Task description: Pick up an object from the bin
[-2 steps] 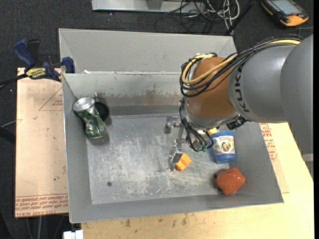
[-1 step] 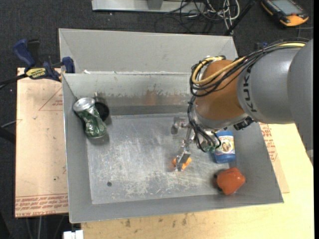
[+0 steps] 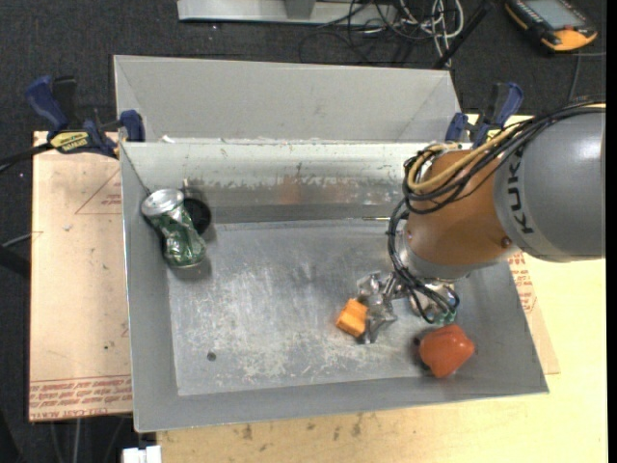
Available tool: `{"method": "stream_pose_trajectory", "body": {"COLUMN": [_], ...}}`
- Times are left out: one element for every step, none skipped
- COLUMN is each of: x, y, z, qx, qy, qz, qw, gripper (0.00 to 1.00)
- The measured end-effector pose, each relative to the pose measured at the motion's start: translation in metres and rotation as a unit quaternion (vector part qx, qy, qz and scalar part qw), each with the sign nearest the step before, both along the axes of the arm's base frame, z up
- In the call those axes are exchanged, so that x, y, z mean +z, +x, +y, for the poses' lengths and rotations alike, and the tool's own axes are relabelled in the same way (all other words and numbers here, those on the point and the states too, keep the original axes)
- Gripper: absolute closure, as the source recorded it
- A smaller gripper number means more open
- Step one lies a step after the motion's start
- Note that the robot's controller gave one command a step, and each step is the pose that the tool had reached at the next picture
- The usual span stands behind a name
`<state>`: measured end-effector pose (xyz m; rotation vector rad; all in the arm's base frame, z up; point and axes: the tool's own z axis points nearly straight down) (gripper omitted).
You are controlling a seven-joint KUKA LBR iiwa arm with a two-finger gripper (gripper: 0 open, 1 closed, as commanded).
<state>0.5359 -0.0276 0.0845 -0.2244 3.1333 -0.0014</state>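
My gripper (image 3: 374, 318) reaches down at the bin's front right, below the orange wrist cover. Its metal fingers stand right beside a small orange block (image 3: 351, 318), which touches them on their left side; whether the block is between the fingers I cannot tell. A red-orange rounded lump (image 3: 444, 350) lies just to the gripper's right, near the bin's front right corner, apart from the fingers.
A crushed green and silver drinks can (image 3: 176, 229) lies in the back left corner next to a small black round thing (image 3: 198, 214). The arm and its cables hang over the bin's right side.
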Motion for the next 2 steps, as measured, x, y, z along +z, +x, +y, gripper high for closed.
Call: {"method": "stream_pose_trajectory", "body": {"x": [0.000, 0.123], "y": [0.000, -0.019], "z": [0.000, -0.004], "qx": [0.000, -0.004], "qy": [0.000, 0.001], "qz": [-0.0001, -0.0011], "qw": [1.0000, 1.0000], "gripper": [1.00, 1.00]}}
